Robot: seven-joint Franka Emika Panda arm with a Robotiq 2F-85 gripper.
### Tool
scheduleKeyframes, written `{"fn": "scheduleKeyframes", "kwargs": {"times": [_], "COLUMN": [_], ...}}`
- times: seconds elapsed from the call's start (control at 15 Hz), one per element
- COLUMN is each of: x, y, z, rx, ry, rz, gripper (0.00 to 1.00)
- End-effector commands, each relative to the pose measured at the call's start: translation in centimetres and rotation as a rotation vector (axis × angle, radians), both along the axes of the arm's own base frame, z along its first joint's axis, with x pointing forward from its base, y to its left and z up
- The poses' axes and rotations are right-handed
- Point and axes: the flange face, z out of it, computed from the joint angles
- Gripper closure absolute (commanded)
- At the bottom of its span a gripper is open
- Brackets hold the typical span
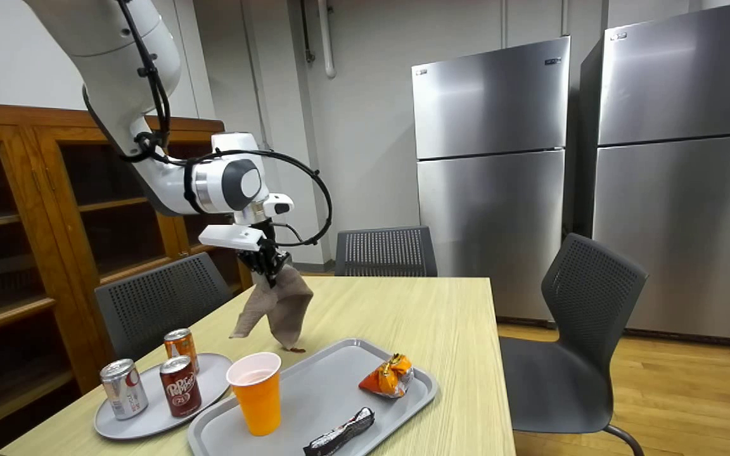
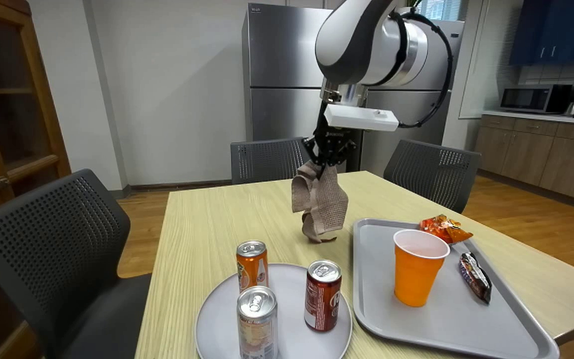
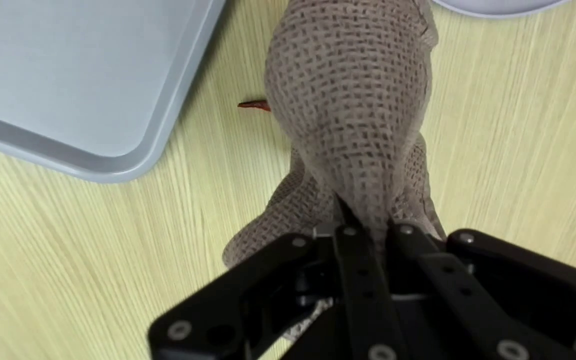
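The claw (image 3: 370, 225) is clamped on a coarsely woven brown cloth (image 2: 327, 204), hanging in folds beside the gray tray (image 2: 376, 279), its lower edge possibly brushing the wood-grained tabletop (image 2: 227, 214). Three metal cans (image 2: 323, 301) stand on one round plate (image 2: 291, 296); one tapered orange cup (image 2: 419, 276) and two crinkled packets (image 1: 388, 378) occupy the tray.

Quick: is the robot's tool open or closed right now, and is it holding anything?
Tool: closed, holding a brown cloth.
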Motion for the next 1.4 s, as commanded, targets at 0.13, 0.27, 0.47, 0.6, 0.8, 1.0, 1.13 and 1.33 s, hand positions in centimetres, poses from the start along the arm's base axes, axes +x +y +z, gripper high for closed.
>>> {"fn": "scheduleKeyframes", "kwargs": {"times": [0.13, 0.27, 0.47, 0.6, 0.8, 1.0, 1.13, 1.33], "x": [1.4, 1.7, 2.3, 2.9, 3.8, 4.5, 4.6, 4.3], "y": [0.4, 0.6, 1.1, 1.3, 1.3, 1.3, 1.4, 0.9], "z": [-3.3, -4.4, -5.7, -6.4, -7.3, -7.8, -7.6, -6.9], "rx": [-0.043, -0.056, -0.079, -0.095, -0.114, -0.125, -0.127, -0.125], "ry": [0.059, 0.072, 0.078, 0.079, 0.079, 0.084, 0.078, 0.075], "rz": [-0.001, 0.004, 0.013, 0.01, 0.001, -0.011, -0.011, -0.002], "gripper": [0.98, 0.98, 0.98, 0.98, 0.98, 0.95, 0.66, 0.45]}}
